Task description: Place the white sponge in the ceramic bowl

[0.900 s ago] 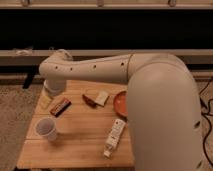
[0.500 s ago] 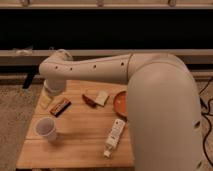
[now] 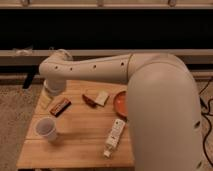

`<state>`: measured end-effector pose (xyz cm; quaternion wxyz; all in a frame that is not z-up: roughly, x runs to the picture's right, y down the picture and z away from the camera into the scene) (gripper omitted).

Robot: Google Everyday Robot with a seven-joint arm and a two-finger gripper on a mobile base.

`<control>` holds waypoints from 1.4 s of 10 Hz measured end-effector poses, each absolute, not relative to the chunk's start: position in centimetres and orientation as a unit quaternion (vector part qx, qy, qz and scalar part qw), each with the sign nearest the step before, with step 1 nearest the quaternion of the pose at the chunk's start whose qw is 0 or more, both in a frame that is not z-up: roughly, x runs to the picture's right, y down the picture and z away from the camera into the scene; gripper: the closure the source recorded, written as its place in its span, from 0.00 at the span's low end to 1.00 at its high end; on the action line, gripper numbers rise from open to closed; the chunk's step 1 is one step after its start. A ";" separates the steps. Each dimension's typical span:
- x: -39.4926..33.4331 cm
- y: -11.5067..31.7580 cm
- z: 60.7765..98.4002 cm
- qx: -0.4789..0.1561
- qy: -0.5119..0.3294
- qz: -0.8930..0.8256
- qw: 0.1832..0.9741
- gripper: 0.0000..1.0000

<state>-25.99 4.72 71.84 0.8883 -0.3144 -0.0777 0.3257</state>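
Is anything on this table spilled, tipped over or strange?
Nothing is spilled. Only the white tube lies flat, its tip near the table's front edge. The end effector hangs over the far left corner.

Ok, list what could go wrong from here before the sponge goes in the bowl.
1. The gripper hangs over the table's far left corner, apart from the white sponge. Moving across, it might knock the snack bar.
2. A brown object lies right beside the sponge, so a grasp might catch it too.
3. The arm hides part of the ceramic bowl, so the drop may be hard to judge.
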 end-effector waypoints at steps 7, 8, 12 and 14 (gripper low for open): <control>-26.0 4.7 71.8 -0.314 -0.078 0.326 0.888 0.20; -25.9 4.7 71.9 -0.314 -0.076 0.327 0.888 0.20; -22.4 3.7 75.3 -0.317 -0.032 0.357 0.878 0.20; -18.2 2.1 78.8 -0.313 -0.001 0.376 0.872 0.20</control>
